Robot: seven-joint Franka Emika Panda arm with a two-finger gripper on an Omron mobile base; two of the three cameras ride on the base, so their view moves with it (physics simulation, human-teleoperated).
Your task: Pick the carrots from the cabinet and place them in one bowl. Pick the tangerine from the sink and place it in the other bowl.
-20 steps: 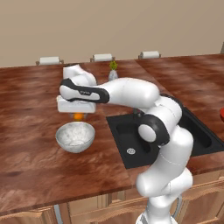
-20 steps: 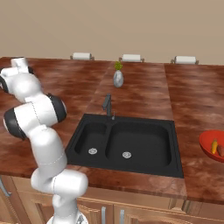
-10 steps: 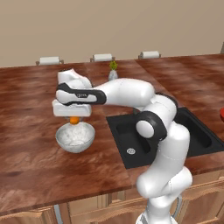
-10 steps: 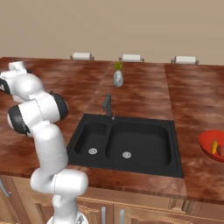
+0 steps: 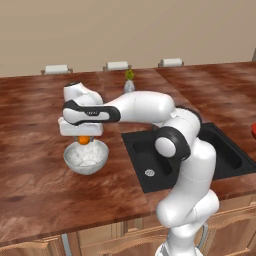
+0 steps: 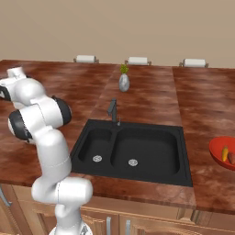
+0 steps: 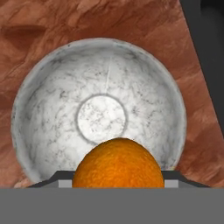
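At left of centre, the gripper (image 5: 83,138) grasped the tangerine (image 5: 84,140) just above the grey bowl (image 5: 86,158); releasing it seemed next.

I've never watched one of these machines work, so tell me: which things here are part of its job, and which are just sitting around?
Part of the job:
- tangerine, held in the gripper just above the whitish-grey bowl
- black sink
- red bowl with the carrots in it

Just sitting around:
- small grey vase with a green sprig
- faucet
- wooden counter
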